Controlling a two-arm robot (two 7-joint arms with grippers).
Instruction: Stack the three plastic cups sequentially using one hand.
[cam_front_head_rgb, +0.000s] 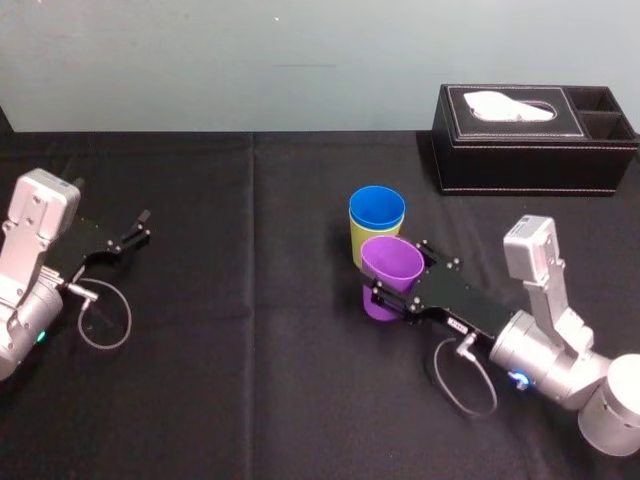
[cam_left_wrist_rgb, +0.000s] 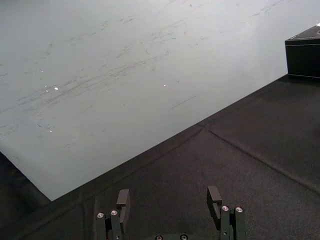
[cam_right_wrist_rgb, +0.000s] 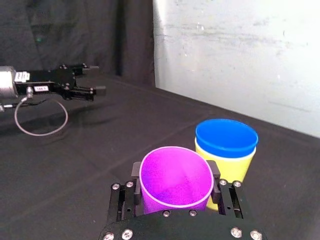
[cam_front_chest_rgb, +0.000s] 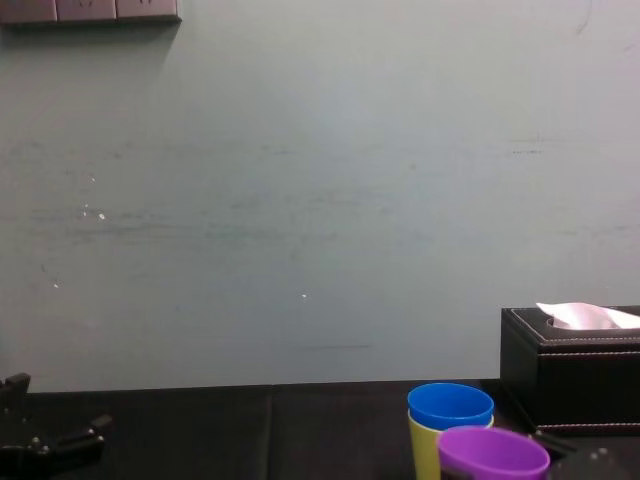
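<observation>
The blue cup (cam_front_head_rgb: 377, 208) sits nested inside the lime-yellow cup (cam_front_head_rgb: 358, 247) near the middle of the black table. Just in front of them stands the purple cup (cam_front_head_rgb: 390, 262), upright on the cloth. My right gripper (cam_front_head_rgb: 397, 272) reaches in from the right, its fingers (cam_right_wrist_rgb: 136, 172) pressed against both sides of the purple cup (cam_right_wrist_rgb: 175, 177); the blue cup (cam_right_wrist_rgb: 226, 137) and yellow cup (cam_right_wrist_rgb: 235, 167) stand just beyond it. My left gripper (cam_front_head_rgb: 143, 228) rests at the far left, open and holding nothing, its fingers (cam_left_wrist_rgb: 123, 199) spread apart.
A black tissue box (cam_front_head_rgb: 535, 140) stands at the back right, behind the cups. A grey cable (cam_front_head_rgb: 105, 315) loops by the left arm. Black cloth (cam_front_head_rgb: 250, 330) stretches bare between the two arms. A pale wall closes off the back.
</observation>
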